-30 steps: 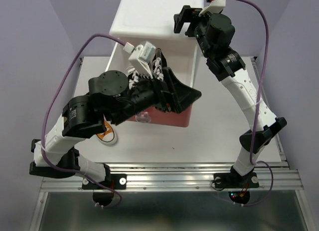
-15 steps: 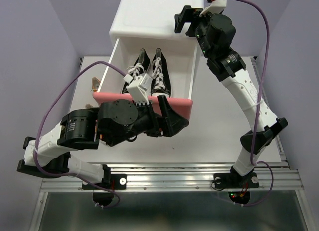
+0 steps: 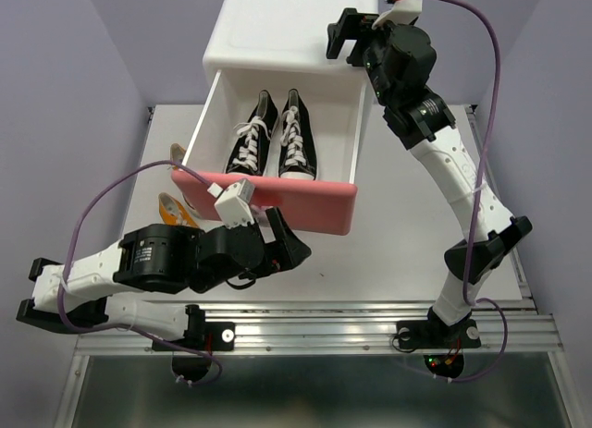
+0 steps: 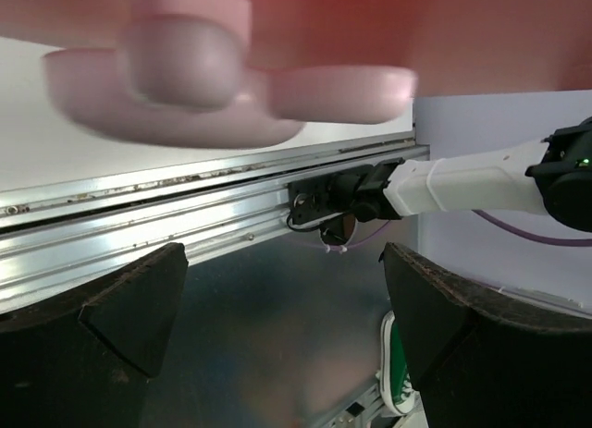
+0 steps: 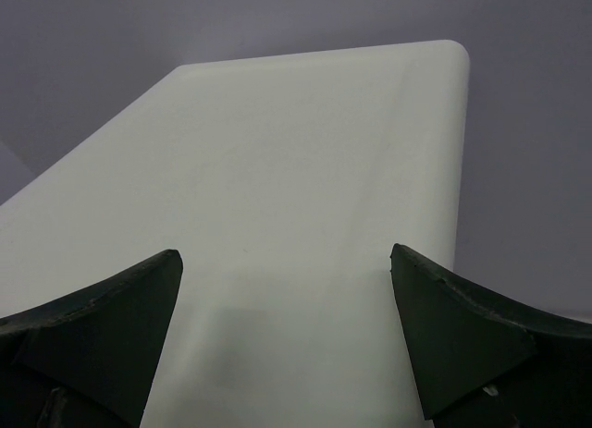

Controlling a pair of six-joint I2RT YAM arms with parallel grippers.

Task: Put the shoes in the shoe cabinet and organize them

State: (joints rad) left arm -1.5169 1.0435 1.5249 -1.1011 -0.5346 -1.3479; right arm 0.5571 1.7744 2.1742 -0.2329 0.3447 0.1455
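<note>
The white shoe cabinet (image 3: 277,30) stands at the back, its top drawer pulled out behind a pink front (image 3: 305,209). Two black sneakers (image 3: 248,137) (image 3: 297,137) lie side by side in the drawer, toes toward the pink front. An orange sneaker (image 3: 170,209) lies on the table left of the drawer, partly hidden by it. My left gripper (image 3: 285,246) is open and empty just in front of the pink front; its wrist view shows the blurred pink bunny knob (image 4: 185,63) close above the open fingers (image 4: 111,308). My right gripper (image 3: 339,35) is open over the cabinet top (image 5: 305,169).
A tan sliver (image 3: 176,152) shows at the drawer's left wall; I cannot tell what it is. The metal rail (image 3: 314,322) runs along the near edge. A green and white shoe (image 4: 398,372) shows low in the left wrist view, below the table.
My left arm has drawn back from over the drawer toward the near left, uncovering the black sneakers and the orange sneaker. The right arm has not moved.
</note>
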